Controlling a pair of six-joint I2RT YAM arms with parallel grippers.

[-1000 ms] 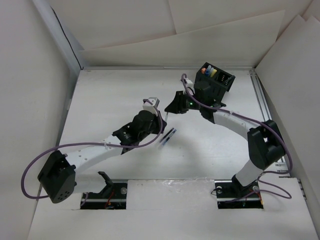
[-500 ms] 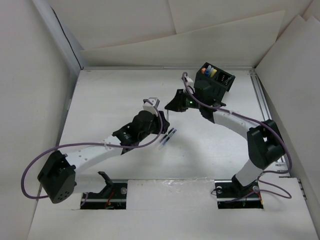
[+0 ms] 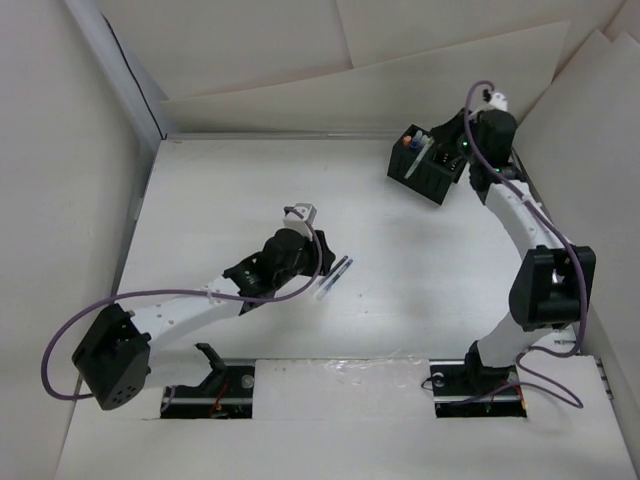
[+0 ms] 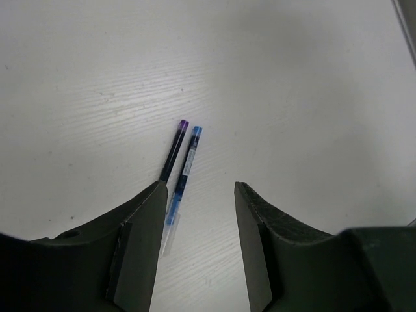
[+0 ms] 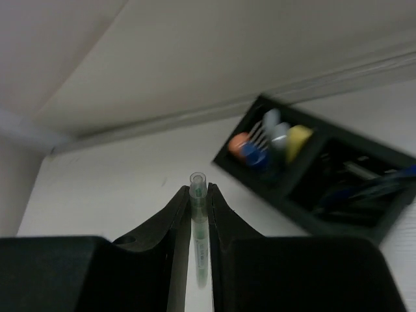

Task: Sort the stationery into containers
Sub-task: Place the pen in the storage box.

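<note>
Pen (image 5: 199,234) thin, clear-green | right fingers (image 5: 170,224) pinch it | left fingers (image 4: 140,237) apart

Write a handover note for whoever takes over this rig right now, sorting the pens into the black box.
Left gripper: jaws open, above two pens lying side by side on the table.
Right gripper: jaws shut on a thin green pen, by the black organiser.
Done: several pens and markers are in the organiser's two compartments.
Left: drop in the green pen, then the two on the table.
</note>
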